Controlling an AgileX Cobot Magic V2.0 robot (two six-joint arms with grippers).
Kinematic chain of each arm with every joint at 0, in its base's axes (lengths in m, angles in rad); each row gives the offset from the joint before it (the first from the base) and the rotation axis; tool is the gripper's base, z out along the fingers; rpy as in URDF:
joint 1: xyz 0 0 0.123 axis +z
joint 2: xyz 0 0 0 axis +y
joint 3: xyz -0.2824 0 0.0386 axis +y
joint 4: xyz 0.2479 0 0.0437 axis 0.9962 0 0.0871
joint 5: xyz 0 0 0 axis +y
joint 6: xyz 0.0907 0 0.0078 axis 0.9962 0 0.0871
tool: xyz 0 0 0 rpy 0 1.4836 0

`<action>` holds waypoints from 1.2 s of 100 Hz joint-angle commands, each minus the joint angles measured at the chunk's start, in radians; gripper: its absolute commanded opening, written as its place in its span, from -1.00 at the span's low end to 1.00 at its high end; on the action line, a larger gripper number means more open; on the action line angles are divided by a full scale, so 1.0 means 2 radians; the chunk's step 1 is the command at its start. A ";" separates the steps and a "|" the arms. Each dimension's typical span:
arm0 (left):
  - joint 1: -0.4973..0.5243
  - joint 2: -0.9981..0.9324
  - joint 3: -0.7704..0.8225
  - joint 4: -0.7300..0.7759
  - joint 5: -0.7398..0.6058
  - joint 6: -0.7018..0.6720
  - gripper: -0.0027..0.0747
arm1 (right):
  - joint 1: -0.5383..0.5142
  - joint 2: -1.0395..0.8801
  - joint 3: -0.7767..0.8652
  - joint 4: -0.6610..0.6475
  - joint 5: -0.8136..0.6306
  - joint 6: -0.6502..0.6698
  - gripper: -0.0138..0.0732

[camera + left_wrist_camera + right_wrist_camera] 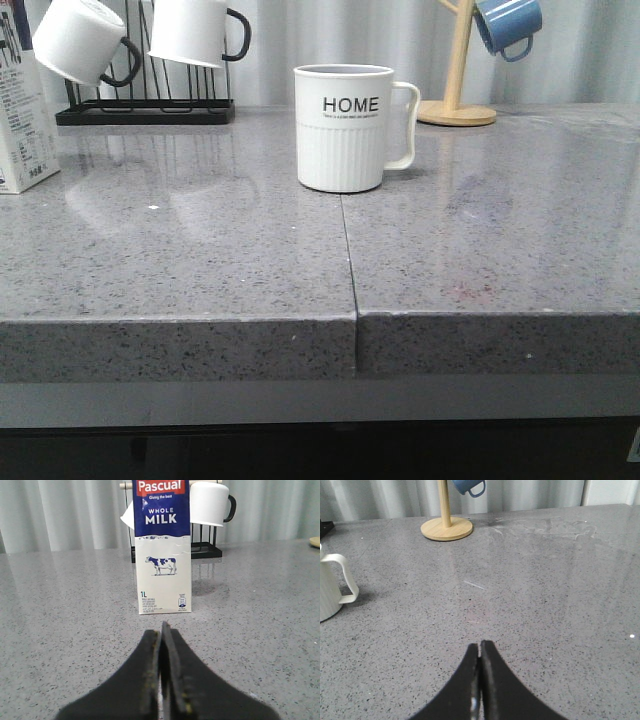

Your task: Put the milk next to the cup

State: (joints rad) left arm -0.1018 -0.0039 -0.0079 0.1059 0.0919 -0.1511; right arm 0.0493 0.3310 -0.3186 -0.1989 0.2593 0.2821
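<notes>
- While the milk (pixel 163 547) stands upright at the far left of the table (pixel 200 260), well apart from the cup (pixel 345 128), the task looks not yet begun: nothing holds the carton, and it has to cross most of the table's left half to end up beside the mug.
- Seen from the left wrist, the carton's printed face with the cow is turned squarely toward the left tool (pixel 161 630), which sits low and in line with it; that suggests this arm is the one set up for the grasp.
- Both tools are empty with their fingers pressed together: the left one short of the carton, the right tool (pixel 480 647) over bare table, with only the cup's handle showing at the edge of its view.
- The cup stands near the table's middle, close to the seam, handle pointing to the robot's right, so its left flank is free and is probably the easier spot for the carton.
- Behind the carton, a black rack (pixel 145 110) carries two white mugs with black handles (pixel 200 30); a tall carton lifted carelessly could knock them.
- At the back right, a wooden stand (pixel 458 70) holds a blue mug (pixel 508 25), well clear of any likely path.
</notes>
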 commanded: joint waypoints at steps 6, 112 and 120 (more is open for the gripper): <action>0.001 -0.016 0.026 -0.001 -0.037 -0.004 -0.99 | -0.004 0.002 -0.014 -0.005 -0.034 0.000 -0.96; 0.001 0.192 -0.195 -0.060 0.101 -0.004 -0.99 | -0.004 0.002 -0.014 -0.005 -0.034 0.000 -0.96; 0.001 0.238 -0.238 -0.059 0.118 -0.004 -0.98 | -0.004 0.002 -0.014 -0.005 -0.034 0.000 -0.96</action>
State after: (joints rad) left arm -0.1018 0.3693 -0.3663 -0.0054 0.3560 -0.1511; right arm 0.0493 0.3310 -0.3186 -0.1989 0.2593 0.2837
